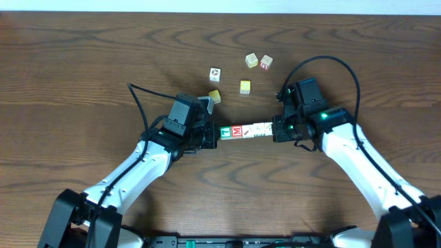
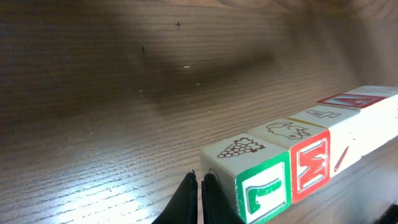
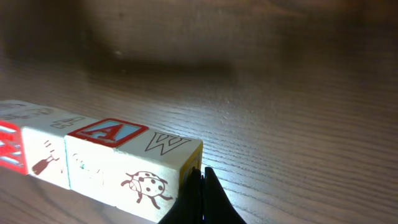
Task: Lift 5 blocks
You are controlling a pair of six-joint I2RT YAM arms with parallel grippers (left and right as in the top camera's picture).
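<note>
Several alphabet blocks form one straight row (image 1: 246, 130) squeezed end to end between my two grippers. The green-faced block (image 1: 225, 131) (image 2: 264, 186) is the left end, with the red-faced block (image 1: 238, 131) (image 2: 313, 163) beside it and whitish blocks (image 1: 260, 129) beyond. My left gripper (image 1: 215, 135) (image 2: 200, 182) is shut, its closed fingers pushing sideways on the green block's end. My right gripper (image 1: 275, 129) (image 3: 202, 175) is shut too, pressing the ladybug block (image 3: 140, 180) at the right end. The row looks raised off the table, its shadow lying apart from it.
Loose cubes lie behind the row: a white one (image 1: 216, 74), a whitish pair (image 1: 258, 62), a yellow one (image 1: 245, 87) and another yellow one (image 1: 214, 96) close to the left wrist. Black cables (image 1: 138, 96) (image 1: 344, 69) arc off both arms.
</note>
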